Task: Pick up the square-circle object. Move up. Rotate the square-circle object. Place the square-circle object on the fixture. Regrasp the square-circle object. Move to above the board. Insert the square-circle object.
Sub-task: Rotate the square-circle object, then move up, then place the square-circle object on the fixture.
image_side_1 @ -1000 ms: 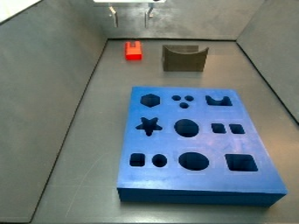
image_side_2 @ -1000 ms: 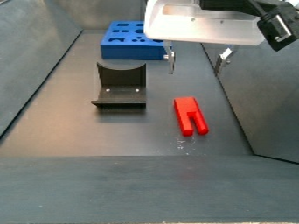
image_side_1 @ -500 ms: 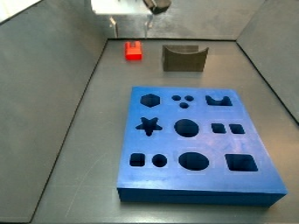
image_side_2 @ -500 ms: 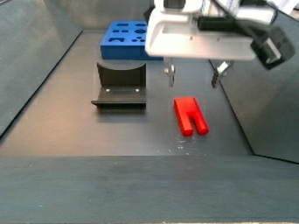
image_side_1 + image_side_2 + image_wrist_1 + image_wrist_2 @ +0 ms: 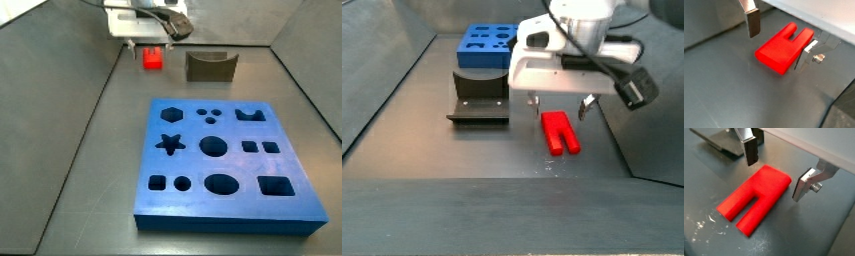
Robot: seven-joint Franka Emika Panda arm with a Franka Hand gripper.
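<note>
The gripper (image 5: 777, 173) hung wide open and empty, its fingers (image 5: 753, 22) straddling the square-circle object (image 5: 754, 198) just below on the floor, untouched.

Square-circle object (image 5: 754, 198): smooth red plastic, slight sheen. Gripper (image 5: 777, 172) straddling it: fingers (image 5: 749, 150) bare silver metal, dark matt pads. Floor (image 5: 811, 233) dull grey, scuffed. Board (image 5: 225, 165) matt blue.
</note>
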